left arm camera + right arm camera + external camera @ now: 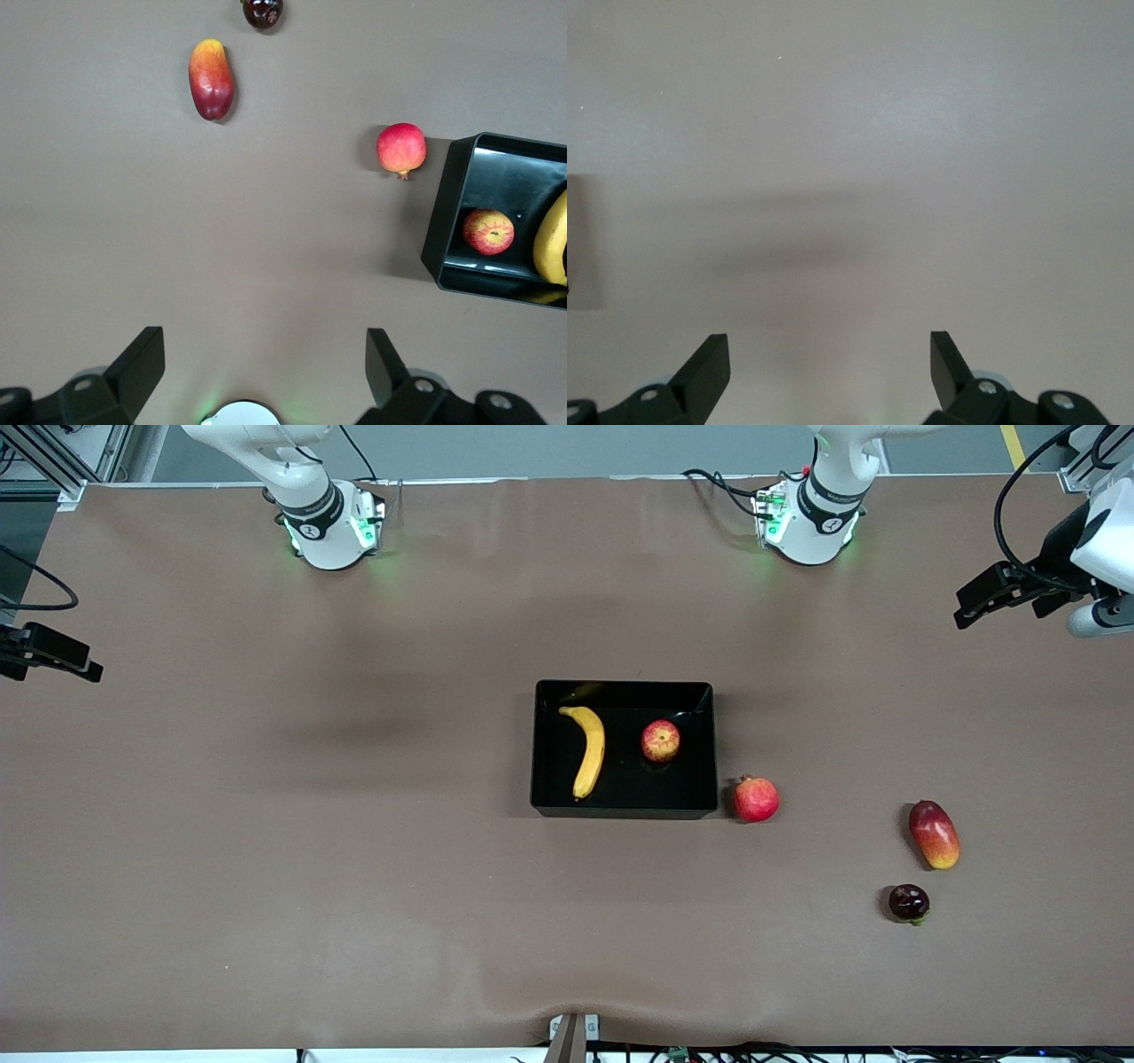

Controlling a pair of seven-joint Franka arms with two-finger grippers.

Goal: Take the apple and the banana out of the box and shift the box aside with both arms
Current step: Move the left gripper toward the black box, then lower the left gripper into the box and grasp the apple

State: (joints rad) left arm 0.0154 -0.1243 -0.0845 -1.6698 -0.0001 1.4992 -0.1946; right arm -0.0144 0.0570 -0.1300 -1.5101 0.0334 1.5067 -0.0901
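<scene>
The black tray (pixel 622 807) sits at the table's middle. The yellow banana (pixel 587 749) and the red-and-yellow apple (pixel 661 740) lie inside it, apart from each other. My left gripper (pixel 1010 598) hangs open and empty over the left arm's end of the table. My right gripper (pixel 49 660) hangs open and empty over the right arm's end. The left wrist view shows its open gripper (pixel 264 363), the tray's wall (pixel 447 208), the apple (pixel 488 232) and part of the banana (pixel 551 243). The right wrist view shows its open gripper (pixel 830 363) over bare table only.
A pomegranate (pixel 756 799) lies on the table just beside the tray's corner, toward the left arm's end. A mango (pixel 934 834) and a small dark round fruit (pixel 909 903) lie farther toward that end, nearer the front camera. All three show in the left wrist view.
</scene>
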